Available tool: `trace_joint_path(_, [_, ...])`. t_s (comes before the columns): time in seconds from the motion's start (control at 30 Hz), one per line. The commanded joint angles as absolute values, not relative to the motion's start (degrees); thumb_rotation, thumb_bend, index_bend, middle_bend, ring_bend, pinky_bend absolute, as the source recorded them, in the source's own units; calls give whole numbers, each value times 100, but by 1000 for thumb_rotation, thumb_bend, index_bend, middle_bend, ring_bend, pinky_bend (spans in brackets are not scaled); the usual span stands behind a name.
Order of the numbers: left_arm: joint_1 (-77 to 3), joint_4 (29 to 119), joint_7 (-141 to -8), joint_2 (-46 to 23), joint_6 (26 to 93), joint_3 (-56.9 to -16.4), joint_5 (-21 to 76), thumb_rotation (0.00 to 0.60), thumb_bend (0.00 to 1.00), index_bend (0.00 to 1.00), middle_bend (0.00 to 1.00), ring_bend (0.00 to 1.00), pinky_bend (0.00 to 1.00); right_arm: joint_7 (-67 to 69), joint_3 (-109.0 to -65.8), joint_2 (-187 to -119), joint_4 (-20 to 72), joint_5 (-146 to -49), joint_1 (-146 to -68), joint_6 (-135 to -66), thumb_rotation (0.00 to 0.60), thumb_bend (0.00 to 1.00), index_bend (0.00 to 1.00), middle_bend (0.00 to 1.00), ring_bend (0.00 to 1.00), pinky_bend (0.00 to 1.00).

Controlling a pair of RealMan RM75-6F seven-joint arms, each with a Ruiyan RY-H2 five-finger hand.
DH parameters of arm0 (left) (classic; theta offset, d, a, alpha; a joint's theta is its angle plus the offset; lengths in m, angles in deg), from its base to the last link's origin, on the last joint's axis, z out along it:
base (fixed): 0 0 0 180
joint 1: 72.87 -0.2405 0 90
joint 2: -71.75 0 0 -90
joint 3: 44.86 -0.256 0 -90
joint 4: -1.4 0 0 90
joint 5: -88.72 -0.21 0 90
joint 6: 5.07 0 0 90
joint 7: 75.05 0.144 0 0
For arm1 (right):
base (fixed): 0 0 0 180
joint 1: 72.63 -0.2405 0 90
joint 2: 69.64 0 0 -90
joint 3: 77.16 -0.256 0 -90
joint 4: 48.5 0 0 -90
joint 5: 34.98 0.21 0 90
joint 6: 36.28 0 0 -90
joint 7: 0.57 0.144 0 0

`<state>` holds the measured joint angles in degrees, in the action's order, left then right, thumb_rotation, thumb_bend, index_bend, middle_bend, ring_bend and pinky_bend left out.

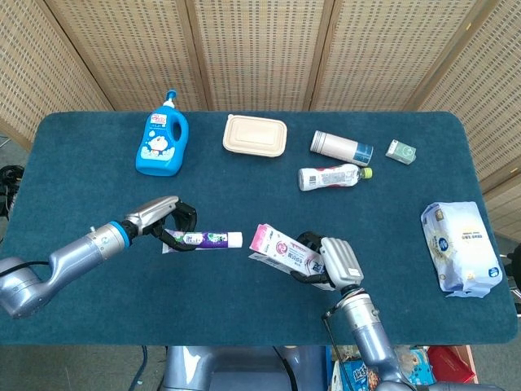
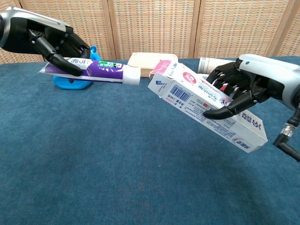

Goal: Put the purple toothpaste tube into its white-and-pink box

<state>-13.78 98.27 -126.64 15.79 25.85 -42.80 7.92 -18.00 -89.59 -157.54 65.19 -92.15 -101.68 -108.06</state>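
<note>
Chest view: the left hand [image 2: 56, 44] grips the toothpaste tube [image 2: 101, 72], its cap just short of the box [image 2: 206, 105] gripped by the right hand [image 2: 239, 91]. The box mouth seems open. Insertion is still to do.

A worktop [image 1: 244, 301] covered in dark teal cloth, with rounded corners, fills the middle of the head view. Behind its far edge stands a folding screen [image 1: 260, 49] of pale woven cane panels set in light wooden frames, angled inward at both sides. Light is even and soft. Below the worktop's near edge, some colourful packaging [image 1: 358, 375] shows on the floor.
</note>
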Motion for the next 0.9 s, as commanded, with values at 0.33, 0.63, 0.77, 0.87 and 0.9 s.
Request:
trace_joint_path(0.33, [-1495,10000,-11961,1397,2480,-4020,1307,600,541,927,670,477,435,-1900,-8929,-15924,6477,-9149,-10241,-10768,600,239,676,592,484,483])
trace_joint_path(0.63, [-1515,10136,-11858,1559,2160,-3929,1299,600,541,927,673,479,439,-1959,-8962,-15956,6512,-9127,-10259,-10821,600,240,676,593,487,483])
trace_joint_path(0.77, [-1543,10118,-11826,1543,2134,-3904,1322,600,541,927,673,479,439,-1953,-8957,-15957,6498,-9124,-10260,-10813,600,239,676,594,487,483])
trace_joint_path(0.87, [-1580,10097,-11820,1463,2170,-3863,1335,600,541,927,674,479,439,-1962,-8930,-15966,6485,-9125,-10264,-10793,600,239,676,594,487,483])
trace_joint_path(0.9, [-1594,10094,-11815,1436,2195,-3847,1322,600,540,927,674,479,439,-1969,-8923,-15970,6484,-9128,-10267,-10790,600,239,676,594,487,483])
